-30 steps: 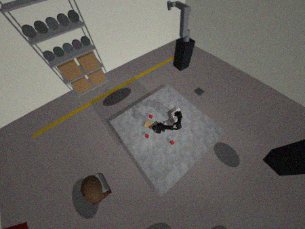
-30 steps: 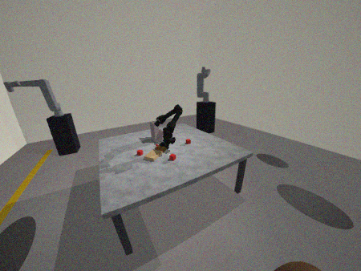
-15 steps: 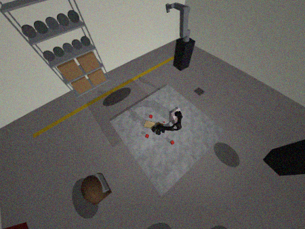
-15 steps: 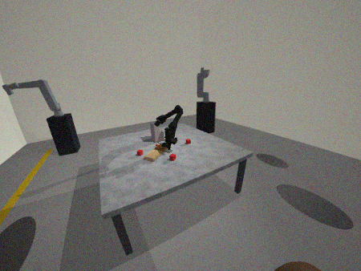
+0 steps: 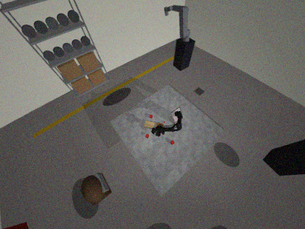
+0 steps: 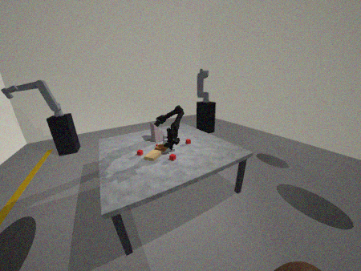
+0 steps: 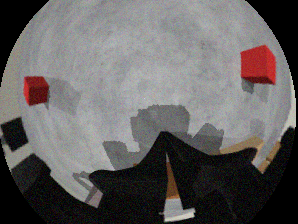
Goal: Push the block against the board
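A tan rectangular piece [image 5: 149, 124] [image 6: 152, 155] [image 7: 242, 147], which looks like the board, lies flat on the table. A smaller brown piece [image 5: 159, 125] [image 6: 161, 147] [image 7: 171, 186], which looks like the square block, lies close to its end on the arm's side. In the wrist view the brown piece shows only through the gap between the finger bodies. Whether the two touch or their edges are even cannot be told. My gripper [image 6: 172, 148] [image 7: 163, 134] is shut and empty, low over the table beside the brown piece, and hides part of it in the top view.
Red cubes lie around the pieces: one [image 5: 150, 116] [image 6: 139, 152], one [image 5: 147, 135] [image 6: 172, 157] [image 7: 259, 65] and one [image 5: 172, 142] [image 6: 188, 141] [image 7: 36, 91]. A pale upright panel [image 6: 156, 132] stands near the arm's base. The table [image 5: 163, 176] [image 6: 120, 184] extends around them.
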`<state>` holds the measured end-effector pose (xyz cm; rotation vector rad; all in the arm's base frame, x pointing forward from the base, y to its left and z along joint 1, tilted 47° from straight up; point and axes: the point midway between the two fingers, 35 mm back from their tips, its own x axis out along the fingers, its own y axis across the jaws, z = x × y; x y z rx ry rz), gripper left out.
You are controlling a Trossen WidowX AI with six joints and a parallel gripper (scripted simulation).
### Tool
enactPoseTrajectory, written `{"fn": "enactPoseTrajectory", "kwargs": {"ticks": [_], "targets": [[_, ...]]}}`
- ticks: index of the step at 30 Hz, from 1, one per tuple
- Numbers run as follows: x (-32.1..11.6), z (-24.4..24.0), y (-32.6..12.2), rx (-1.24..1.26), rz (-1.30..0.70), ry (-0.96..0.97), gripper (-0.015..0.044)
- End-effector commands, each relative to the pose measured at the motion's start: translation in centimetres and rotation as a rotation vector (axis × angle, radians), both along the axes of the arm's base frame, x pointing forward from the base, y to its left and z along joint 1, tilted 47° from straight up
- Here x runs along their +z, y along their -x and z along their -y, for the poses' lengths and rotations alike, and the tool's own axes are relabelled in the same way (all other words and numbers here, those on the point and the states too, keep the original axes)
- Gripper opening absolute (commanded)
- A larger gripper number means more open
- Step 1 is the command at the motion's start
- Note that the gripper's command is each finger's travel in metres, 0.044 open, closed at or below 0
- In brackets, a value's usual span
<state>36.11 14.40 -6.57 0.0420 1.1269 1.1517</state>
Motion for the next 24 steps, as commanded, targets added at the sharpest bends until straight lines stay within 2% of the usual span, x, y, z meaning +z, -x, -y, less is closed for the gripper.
{"fn": "enactPoseTrajectory", "kwargs": {"ticks": [1, 5, 12, 19, 22, 24], "targets": [[0.2, 0.2, 0.0, 0.000, 0.000, 0.001, 0.0000], [3.6, 3.9, -0.2, -0.005, -0.001, 0.006, 0.0000], [2.8, 5.1, 0.2, -0.020, -0.001, 0.007, 0.0000], [-3.6, 12.0, 8.2, -0.013, -0.003, 0.029, 0.0000], [-5.3, 13.5, 12.3, -0.006, -0.004, 0.019, 0.0000], [-5.6, 13.7, 13.3, -0.004, -0.004, 0.015, 0.0000]]}}
